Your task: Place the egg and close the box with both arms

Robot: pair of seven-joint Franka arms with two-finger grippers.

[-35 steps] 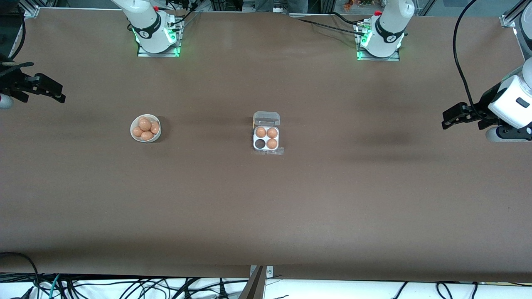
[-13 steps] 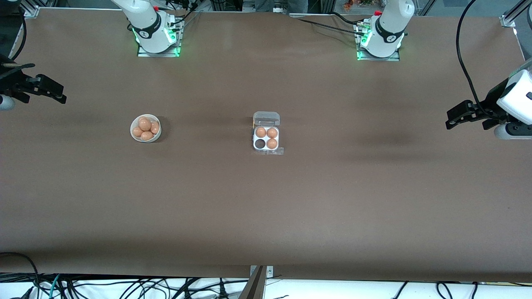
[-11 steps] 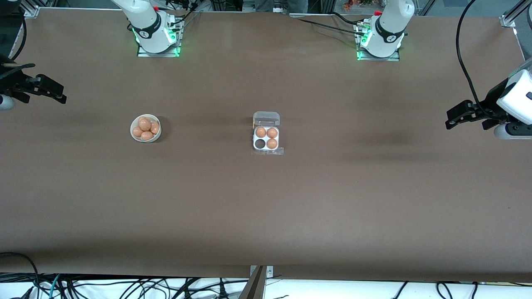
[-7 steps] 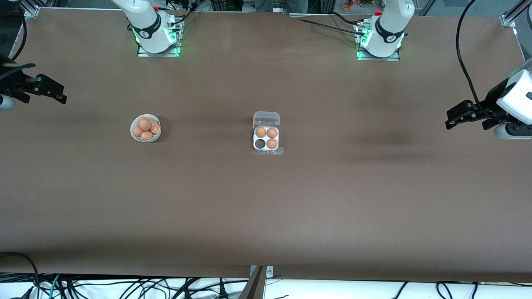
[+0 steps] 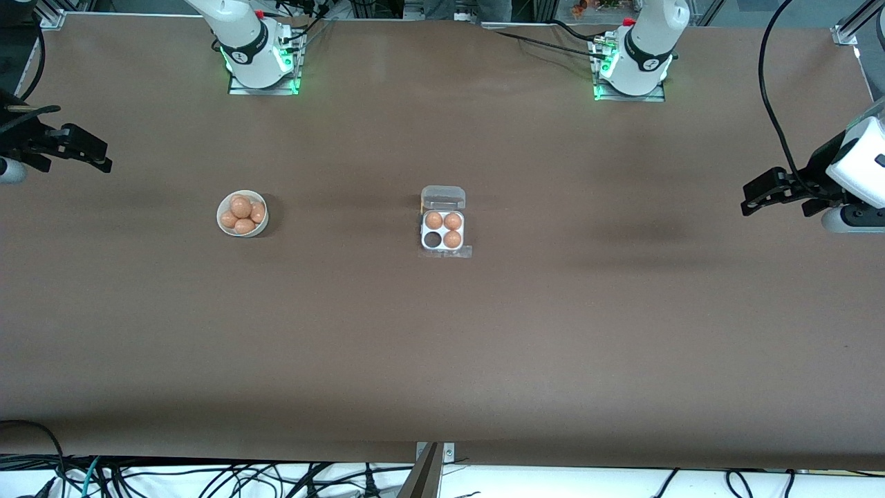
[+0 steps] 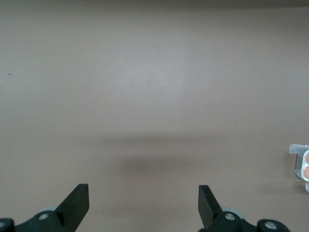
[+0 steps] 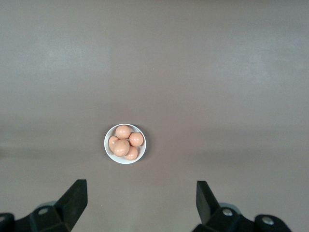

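The box (image 5: 442, 230) sits open on the bench (image 5: 553, 332), one cell empty. Both grippers, left (image 5: 750, 198) and right (image 5: 100, 158), hang well apart from it, fingers spread wide, holding nothing.

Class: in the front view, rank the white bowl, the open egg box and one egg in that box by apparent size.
1. Egg box, with lid
2. White bowl
3. Egg

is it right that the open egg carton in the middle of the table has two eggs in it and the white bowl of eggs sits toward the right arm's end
Not quite. The egg carton holds three eggs, not two, with one cell empty; the front view shows it. The rest stands: its lid is open, it sits mid-table, and the white bowl of eggs sits toward the right arm's end.
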